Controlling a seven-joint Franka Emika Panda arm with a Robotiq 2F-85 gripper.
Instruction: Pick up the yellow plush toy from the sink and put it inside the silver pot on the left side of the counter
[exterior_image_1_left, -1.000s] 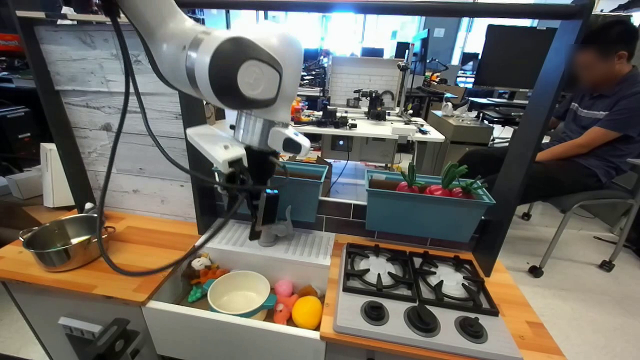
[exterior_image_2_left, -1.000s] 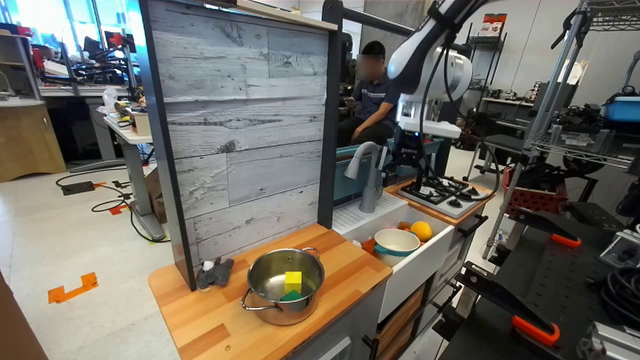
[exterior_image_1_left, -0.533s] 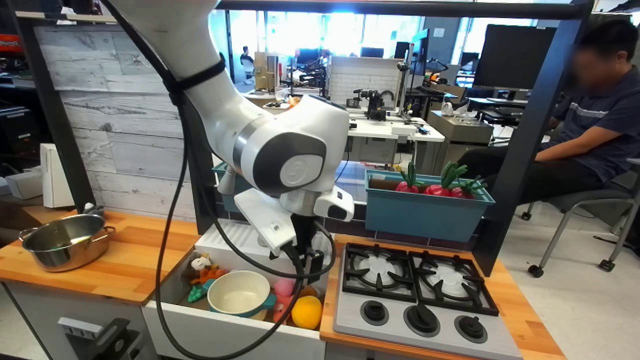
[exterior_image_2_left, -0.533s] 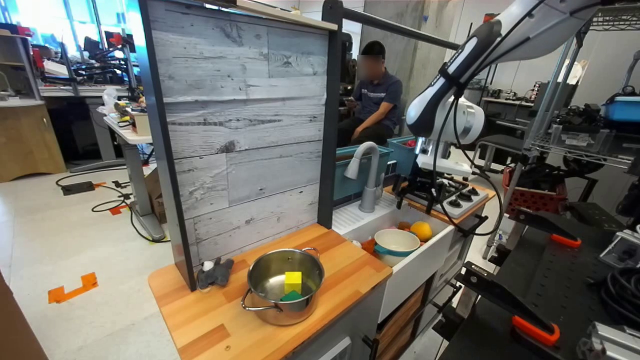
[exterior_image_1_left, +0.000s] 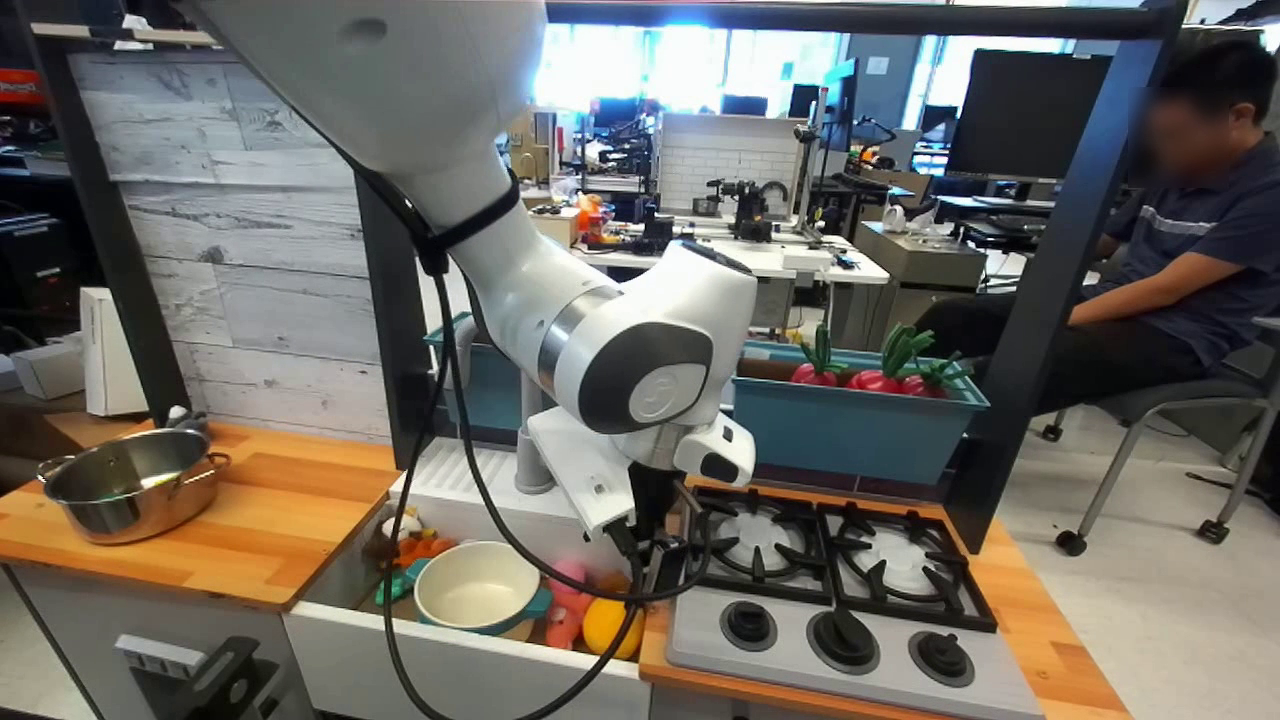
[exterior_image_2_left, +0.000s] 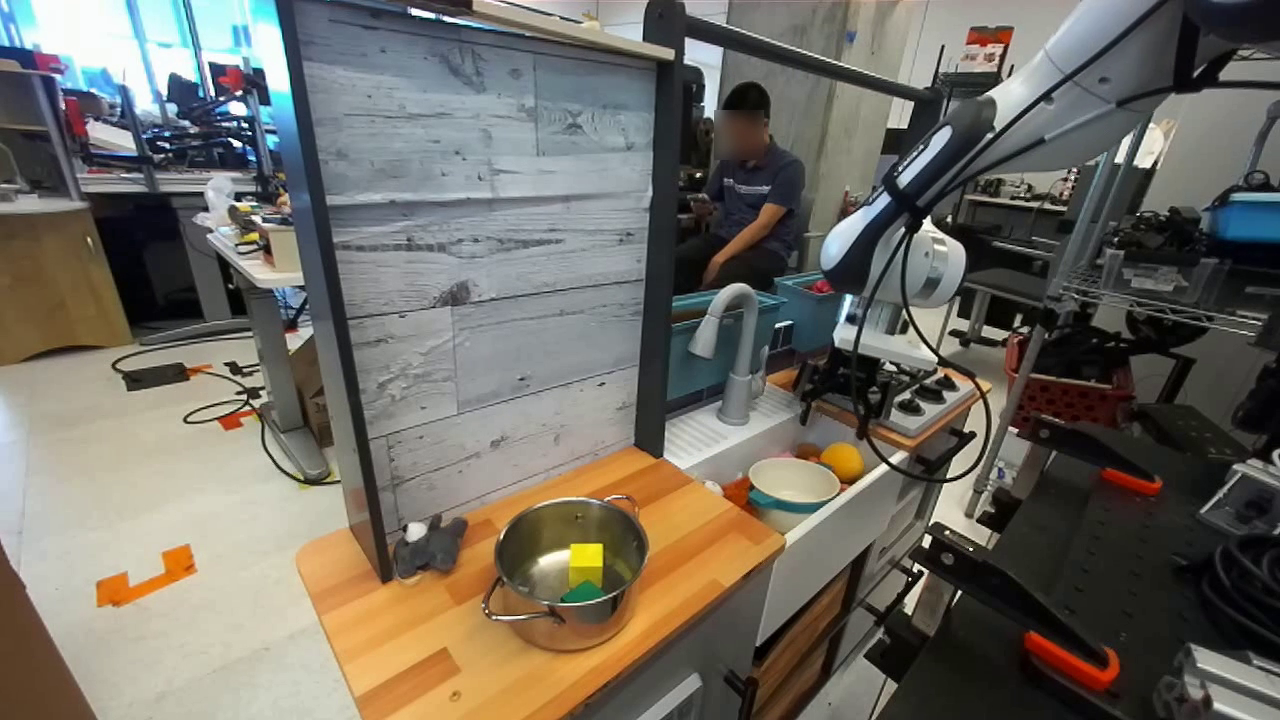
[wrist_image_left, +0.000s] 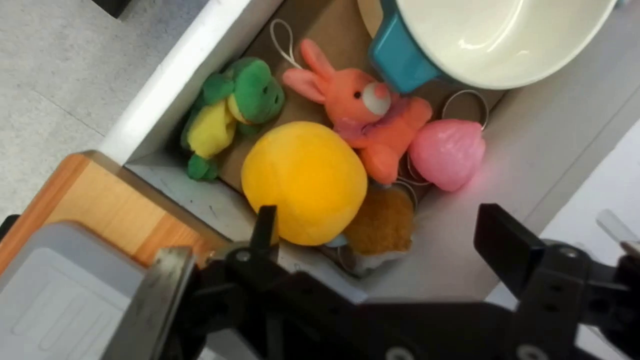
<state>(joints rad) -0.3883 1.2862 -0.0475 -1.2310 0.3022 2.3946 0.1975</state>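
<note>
Tabletop (exterior_image_1_left: 300, 480) flanks sink (exterior_image_1_left: 480, 672), stove (exterior_image_1_left: 785, 655) beyond. Silver pot (exterior_image_1_left: 130, 515) sits near tabletop's front edge, well off sink-side edge. Here's pincer (wrist_image_left: 380, 236), jaws wide, gap bare, poised low by tabletop edge between sink and stove. And yellow plush toy (wrist_image_left: 304, 182), in sink beside that edge: frontward of pincer, round, no long axis showing. Calls for frontward shift, I'd say, then descent!

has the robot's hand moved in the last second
Yes. In an exterior view, the hand has gone down and rightward, from in front of the faucet to near the left edge of the stovetop.
</note>
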